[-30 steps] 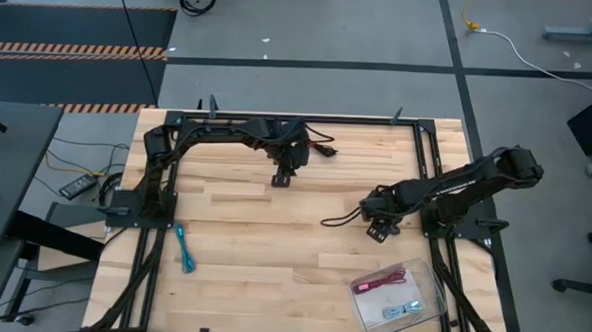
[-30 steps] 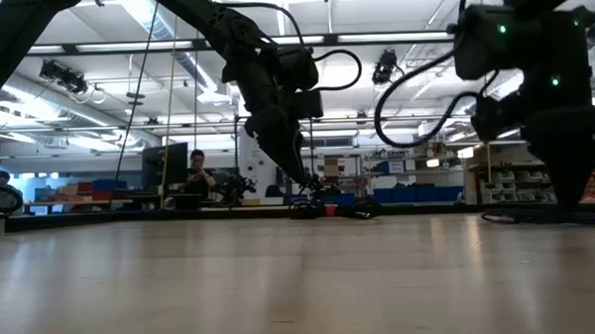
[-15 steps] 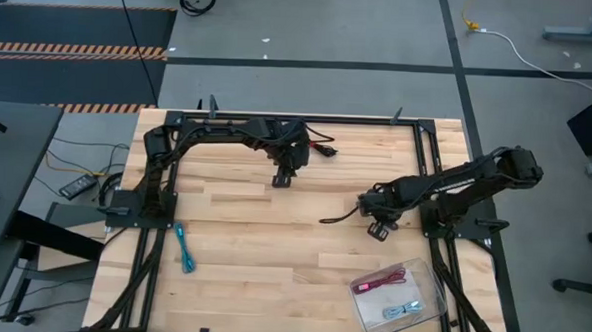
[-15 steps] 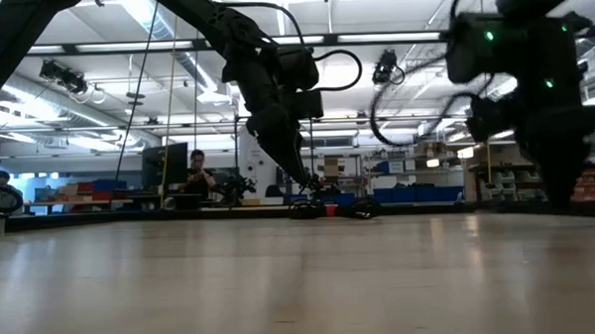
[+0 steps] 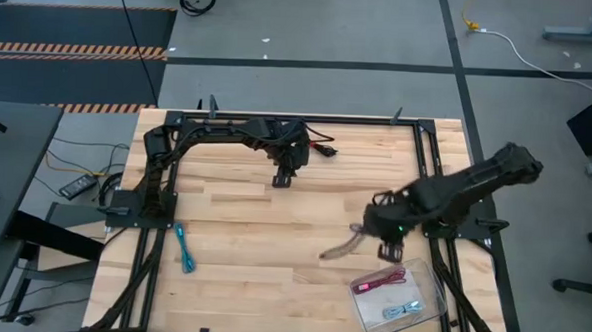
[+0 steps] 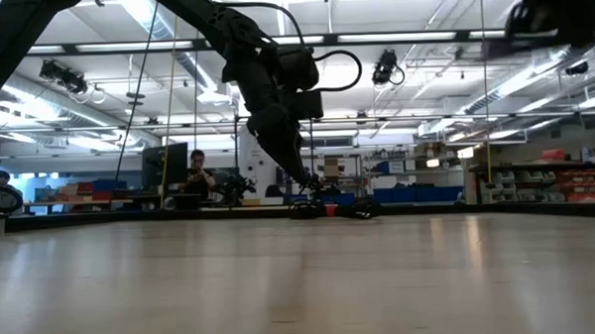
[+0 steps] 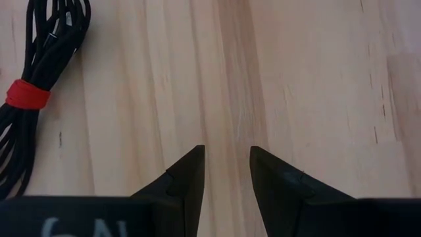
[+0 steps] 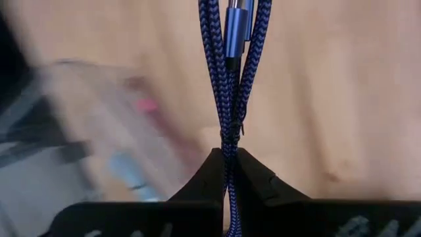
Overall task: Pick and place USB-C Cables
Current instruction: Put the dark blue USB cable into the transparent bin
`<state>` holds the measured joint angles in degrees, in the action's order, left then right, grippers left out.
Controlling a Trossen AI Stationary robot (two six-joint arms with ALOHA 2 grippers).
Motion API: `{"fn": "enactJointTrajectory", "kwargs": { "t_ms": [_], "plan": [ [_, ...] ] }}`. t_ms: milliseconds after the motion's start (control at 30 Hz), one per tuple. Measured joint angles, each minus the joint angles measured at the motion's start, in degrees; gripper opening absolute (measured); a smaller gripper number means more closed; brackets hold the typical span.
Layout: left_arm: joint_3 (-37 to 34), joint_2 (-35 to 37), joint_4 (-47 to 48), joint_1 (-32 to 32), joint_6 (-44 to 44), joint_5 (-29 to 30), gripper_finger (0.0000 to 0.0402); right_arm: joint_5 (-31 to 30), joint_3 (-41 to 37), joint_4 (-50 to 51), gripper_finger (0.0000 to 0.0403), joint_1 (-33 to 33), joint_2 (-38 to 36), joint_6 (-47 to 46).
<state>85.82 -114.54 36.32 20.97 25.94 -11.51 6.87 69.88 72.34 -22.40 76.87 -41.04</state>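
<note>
Right gripper (image 8: pixel 225 172): fingers pressed together on the purple cable (image 8: pixel 229 72), the braided strands pinched between the tips and running straight out ahead with a metal plug at the middle — a grip near one end, judged to let the bundle trail free for carrying. Seen from above, the right gripper (image 5: pixel 388 240) hung over the table beside the clear tray (image 5: pixel 426 284), the purple cable (image 5: pixel 341 244) trailing away from it toward the table's middle; the tray lay near the front right corner and already held the maroon cable (image 5: pixel 383 281) and the pale blue cable (image 5: pixel 402 311), so the tray was judged the drop place.

Left gripper (image 7: pixel 226 178): fingers narrowly parted, nothing between them, above bare wood near the table's far edge; the black-and-red cable (image 7: pixel 36 92) lay just beside it, apart from the fingers — untouched.

Teal cable (image 5: pixel 183 247): on the table's left side, well apart from both grippers.
</note>
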Motion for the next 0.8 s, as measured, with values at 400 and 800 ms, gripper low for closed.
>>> {"fn": "enactJointTrajectory", "kwargs": {
  "t_ms": [400,800],
  "plan": [
    [0.0,0.0,-2.1,0.0,-0.2,0.0,0.0128,3.4,1.1,-5.2,0.0016,-20.6,5.5,-19.3],
    [0.0,0.0,-4.2,0.2,3.4,0.0,0.0128,2.5,1.1,-3.0,0.0157,-22.2,13.2,-17.3]
  ]
}}
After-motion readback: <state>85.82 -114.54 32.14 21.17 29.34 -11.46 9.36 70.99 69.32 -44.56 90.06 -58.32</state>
